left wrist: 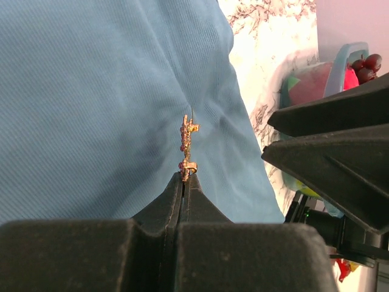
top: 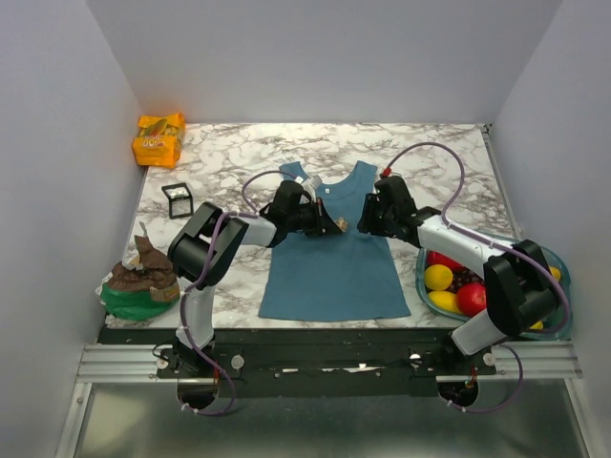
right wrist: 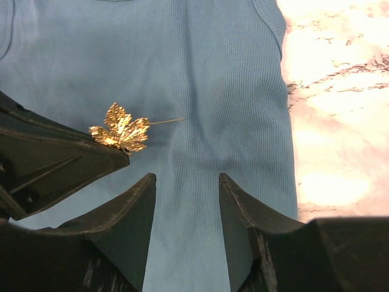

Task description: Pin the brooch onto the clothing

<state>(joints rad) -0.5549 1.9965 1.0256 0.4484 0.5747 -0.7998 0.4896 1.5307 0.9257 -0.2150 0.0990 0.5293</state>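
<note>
Lying flat on the marbled desk (top: 430, 157), the teal clothing (top: 334, 277) spreads between both arms. Over its chest, the left gripper (left wrist: 184, 181) is clamped tight on the gold, leaf-shaped brooch (right wrist: 120, 129), whose thin pin points out over the fabric. Just beside it, the right gripper (right wrist: 185, 182) hovers with jaws parted, holding nothing.

I see an orange foil snack packet (top: 158, 138) far left, a small black-framed clear box (top: 178, 199) near it, and a teal plastic fruit bowl (top: 567, 291) right.
</note>
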